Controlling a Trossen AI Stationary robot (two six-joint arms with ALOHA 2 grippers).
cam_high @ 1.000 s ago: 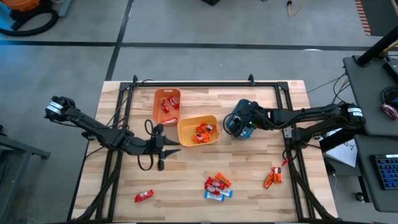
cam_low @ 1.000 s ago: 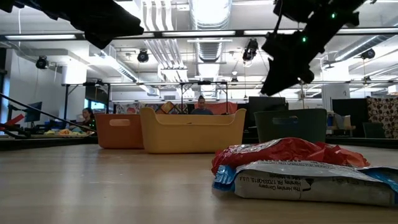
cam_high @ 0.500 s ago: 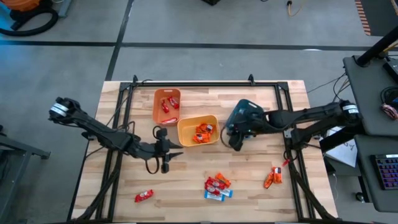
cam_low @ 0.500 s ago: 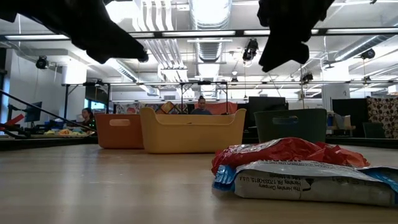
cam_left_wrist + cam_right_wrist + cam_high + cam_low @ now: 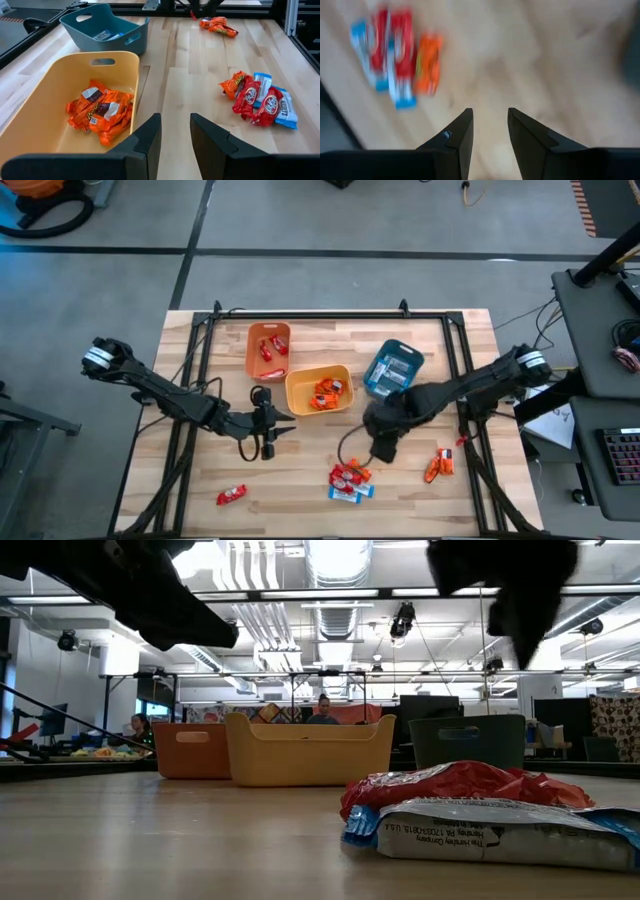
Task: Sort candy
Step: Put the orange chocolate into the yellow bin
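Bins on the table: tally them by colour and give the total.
Orange bin: 1
Yellow bin: 1
Teal bin: 1
Total: 3

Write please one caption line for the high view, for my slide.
Right gripper nears the mixed candy pile; left gripper waits beside the yellow bin.

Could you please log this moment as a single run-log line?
right gripper: open, empty, near mixed candy pile | left gripper: open, empty, beside yellow bin
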